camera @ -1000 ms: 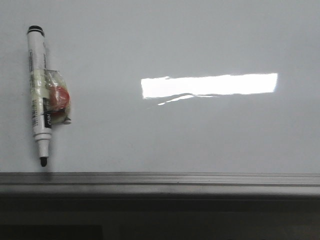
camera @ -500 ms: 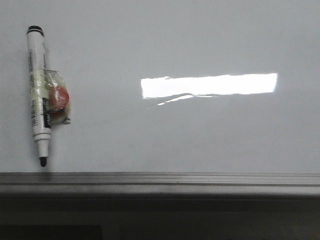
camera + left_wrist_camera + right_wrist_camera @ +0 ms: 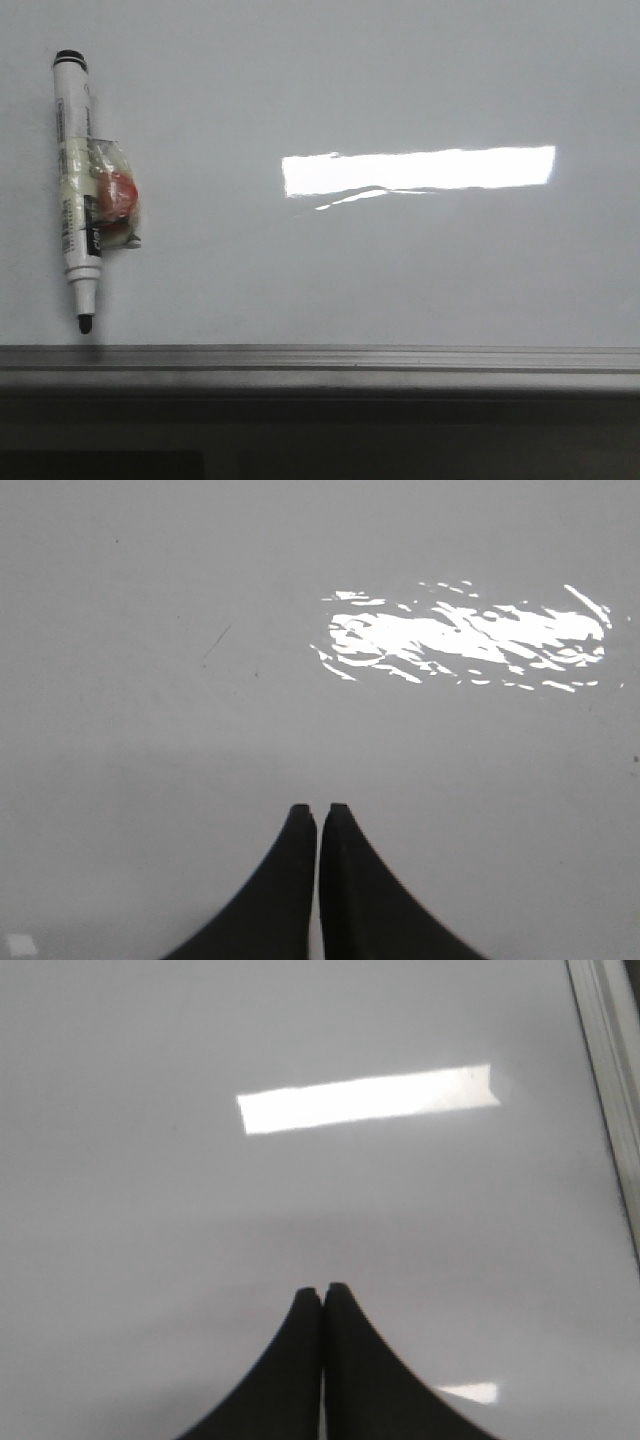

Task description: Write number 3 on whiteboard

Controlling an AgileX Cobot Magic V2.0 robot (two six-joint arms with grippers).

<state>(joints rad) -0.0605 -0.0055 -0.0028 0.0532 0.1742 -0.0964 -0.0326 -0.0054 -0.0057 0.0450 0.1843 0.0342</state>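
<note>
1. The whiteboard [image 3: 400,260] is lying flat and bare; no number 3 is showing on it yet, only a bright bar of reflected light.
2. A marker [image 3: 78,190] is resting on the board's left part, its long axis running away from the robot, uncapped black tip pointing toward the grey rail [image 3: 320,358] at the near edge, with a taped-on red lump on its side.
3. The left gripper [image 3: 318,810] is hovering over plain white surface, fingers pressed nearly together, holding nothing.
4. The right gripper [image 3: 322,1290] is likewise closed and empty.
5. The marker is appearing in neither wrist view; lying leftward, it is probably nearer the left arm.
</note>
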